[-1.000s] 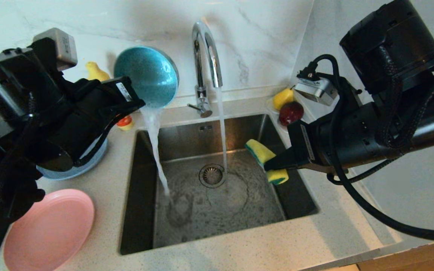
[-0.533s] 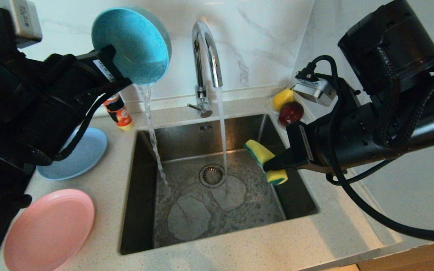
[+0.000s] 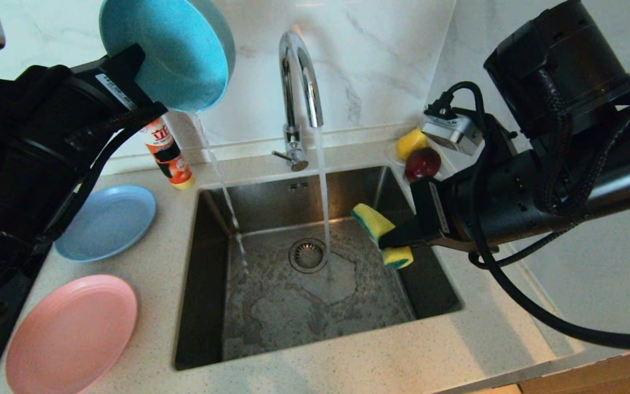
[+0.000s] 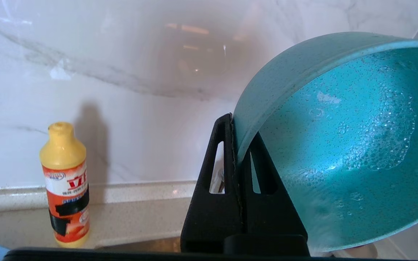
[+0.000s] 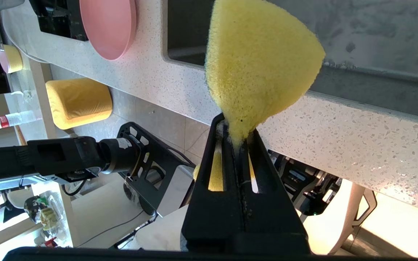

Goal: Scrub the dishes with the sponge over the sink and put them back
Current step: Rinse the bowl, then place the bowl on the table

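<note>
Up high, the left gripper [image 3: 143, 106] pinches the tilted bowl [image 3: 168, 52] by its rim, water trickling into the sink [image 3: 205, 306]. Meanwhile the right gripper [image 3: 389, 241] clamps the sponge [image 3: 381, 234] above the basin.

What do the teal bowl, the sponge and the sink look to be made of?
Teal bowl: likely matte plastic or a fibre composite; thin wall, fine dark speckles, no gloss.
Sponge: soft yellow foam with a green scouring layer; open pores, pinched out of shape between the fingers.
Sink: brushed stainless steel, going by its grey metallic sheen.
</note>
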You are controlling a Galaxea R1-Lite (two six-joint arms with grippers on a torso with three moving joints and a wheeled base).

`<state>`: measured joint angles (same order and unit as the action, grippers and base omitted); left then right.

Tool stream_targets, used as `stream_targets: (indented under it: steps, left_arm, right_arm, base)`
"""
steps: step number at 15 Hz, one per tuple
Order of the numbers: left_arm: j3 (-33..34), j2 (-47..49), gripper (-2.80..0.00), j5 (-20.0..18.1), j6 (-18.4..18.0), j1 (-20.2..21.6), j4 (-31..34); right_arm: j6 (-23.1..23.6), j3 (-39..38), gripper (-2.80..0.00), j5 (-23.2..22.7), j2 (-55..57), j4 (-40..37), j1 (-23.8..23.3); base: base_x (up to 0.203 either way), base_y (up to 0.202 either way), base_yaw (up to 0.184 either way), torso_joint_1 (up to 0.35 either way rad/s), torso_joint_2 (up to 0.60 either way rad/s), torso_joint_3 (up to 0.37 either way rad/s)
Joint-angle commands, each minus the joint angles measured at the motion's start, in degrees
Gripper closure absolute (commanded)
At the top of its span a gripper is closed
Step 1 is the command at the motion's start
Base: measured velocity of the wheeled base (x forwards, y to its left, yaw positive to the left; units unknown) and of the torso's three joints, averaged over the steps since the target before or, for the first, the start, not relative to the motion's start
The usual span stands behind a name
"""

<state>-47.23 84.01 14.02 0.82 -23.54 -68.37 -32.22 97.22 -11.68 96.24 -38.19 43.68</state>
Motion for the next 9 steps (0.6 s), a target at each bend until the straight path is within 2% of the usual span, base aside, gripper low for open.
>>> stream_targets:
  steps: [1,3,4,7,9]
  left_arm:
    - [0.38,-0.15,0.00,0.27,0.06,0.24,0.50]
    - [0.39,0.44,0.00,0.46,0.20,1.77,5.12]
    - [0.12,0.50,0.00,0.40,0.65,2.56,9.70]
    - [-1.31,-0.17,0.00,0.16,2.33,5.88,28.41]
    - [-5.05,-2.08,0.00,0.33,6.07,7.08,41.27]
  right_arm:
    - [-0.12,-0.10,0.00,-0.01,0.17,-0.21,0.00]
    - [0.05,-0.24,0.00,0.07,-0.27,-0.21,0.00]
    - [0.05,-0.19,0.00,-0.01,-0.36,-0.21,0.00]
    - [0.31,-0.51,0.00,0.08,-0.97,-0.21,-0.08]
    - [0.40,-0.28,0.00,0.15,-1.06,-0.21,-0.09]
  base:
    - [0.000,0.000,0.000,0.000,0.00,0.000]
    - [0.000,0.000,0.000,0.000,0.00,0.000]
    - [0.000,0.000,0.000,0.000,0.00,0.000]
    - [0.000,0.000,0.000,0.000,0.00,0.000]
    - [0.000,0.000,0.000,0.000,0.00,0.000]
